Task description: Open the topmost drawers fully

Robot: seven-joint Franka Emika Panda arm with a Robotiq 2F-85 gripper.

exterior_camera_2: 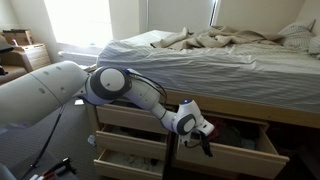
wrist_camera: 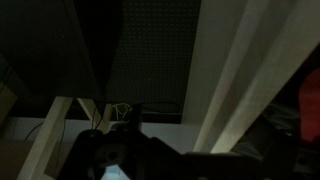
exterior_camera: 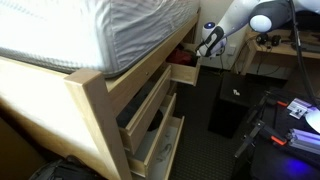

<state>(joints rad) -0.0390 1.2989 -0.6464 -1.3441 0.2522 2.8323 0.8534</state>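
Under the bed, a topmost drawer (exterior_camera_2: 232, 160) of pale blond wood stands pulled out, with dark things inside; in an exterior view the same drawer (exterior_camera: 184, 72) juts out below the mattress. My gripper (exterior_camera_2: 205, 140) hangs at that drawer's near corner, fingers pointing down at its front edge. In an exterior view the gripper (exterior_camera: 209, 42) sits just above the drawer's outer end. The topmost drawer (exterior_camera_2: 130, 117) beside it looks partly pulled out. The wrist view is dark: a pale wood board (wrist_camera: 240, 70) runs diagonally, and the jaws are lost in shadow.
Lower drawers (exterior_camera_2: 125, 148) (exterior_camera: 150, 112) stand partly pulled out below the top row. A black box (exterior_camera: 230, 108) sits on the dark floor beside the bed. A desk with cables (exterior_camera: 270, 55) stands behind the arm. The mattress (exterior_camera_2: 200, 60) overhangs the frame.
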